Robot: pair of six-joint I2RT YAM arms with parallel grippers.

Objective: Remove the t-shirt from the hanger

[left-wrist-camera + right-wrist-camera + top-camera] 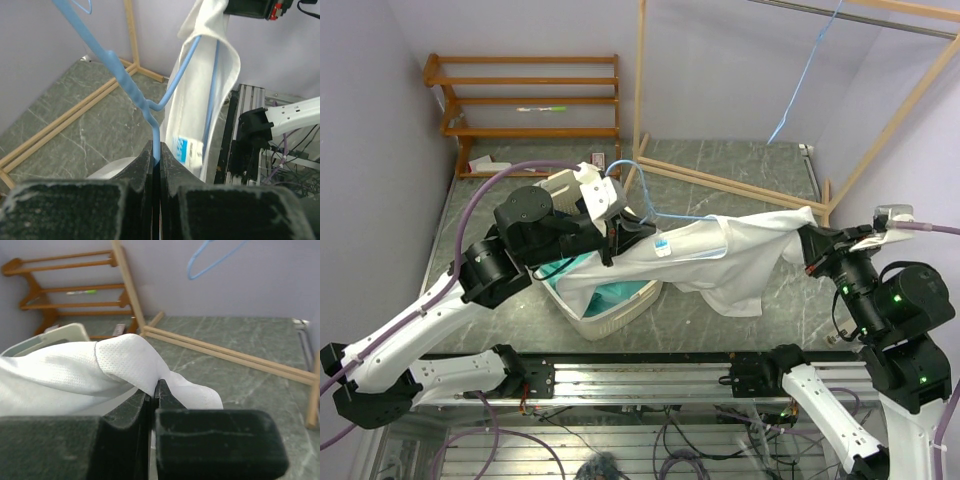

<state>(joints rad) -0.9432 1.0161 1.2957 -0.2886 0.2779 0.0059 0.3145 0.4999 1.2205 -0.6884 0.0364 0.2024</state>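
Note:
A white t-shirt (720, 255) is stretched in the air between my two grippers, above the table. A light blue plastic hanger (672, 216) runs inside its neck end. My left gripper (612, 232) is shut on the hanger's neck, which rises from between the pads in the left wrist view (155, 135); the shirt (200, 100) hangs beyond with a blue label. My right gripper (807, 243) is shut on a fold of the shirt's fabric (125, 362) at the right end.
A white laundry basket (610, 315) with teal cloth sits under the shirt's left part. A wooden clothes rack frame (740, 185) stands behind, with another blue hanger (810, 70) on its rail. A wooden shelf (525, 100) stands at the back left.

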